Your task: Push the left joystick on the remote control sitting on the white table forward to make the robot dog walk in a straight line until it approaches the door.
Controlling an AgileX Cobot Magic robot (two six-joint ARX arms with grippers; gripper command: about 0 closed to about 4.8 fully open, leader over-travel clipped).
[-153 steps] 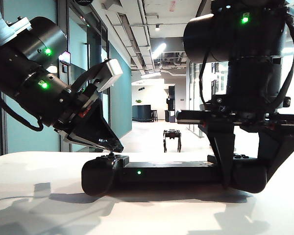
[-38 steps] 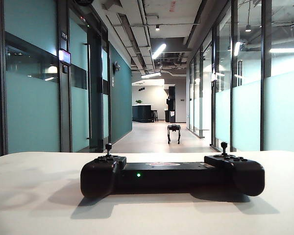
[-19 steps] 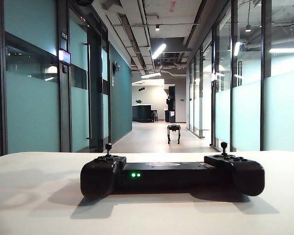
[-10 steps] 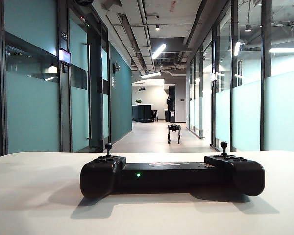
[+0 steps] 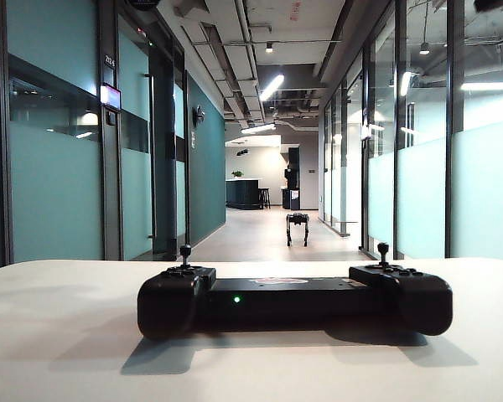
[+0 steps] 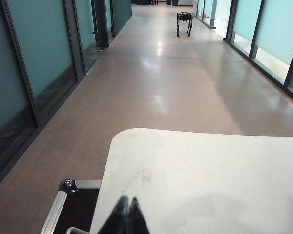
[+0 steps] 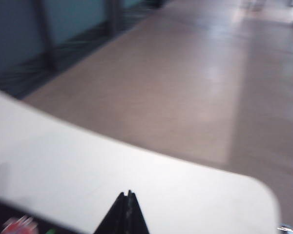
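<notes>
The black remote control (image 5: 293,297) lies on the white table (image 5: 59,335), one green light lit on its front. Its left joystick (image 5: 185,249) stands upright and untouched, as does the second stick (image 5: 383,249). The robot dog (image 5: 298,226) stands far down the corridor, also small in the left wrist view (image 6: 184,18). Neither gripper shows in the exterior view. My left gripper (image 6: 127,201) is shut and empty over the table's edge. My right gripper (image 7: 127,194) is shut and empty above the table (image 7: 136,175), in a blurred picture, with an edge of the remote control (image 7: 14,224) beside it.
Teal glass walls and glass doors (image 5: 163,159) line both sides of the corridor. A black case with a metal rim (image 6: 63,204) sits below the table's left edge. A dark piece (image 5: 496,4) shows at the exterior view's top right corner.
Both grippers, over the remote eight seconds ago, have left the exterior view. The dog stands farther down the corridor. In the last second the dog and remote kept still; the dark piece entered at top right.
</notes>
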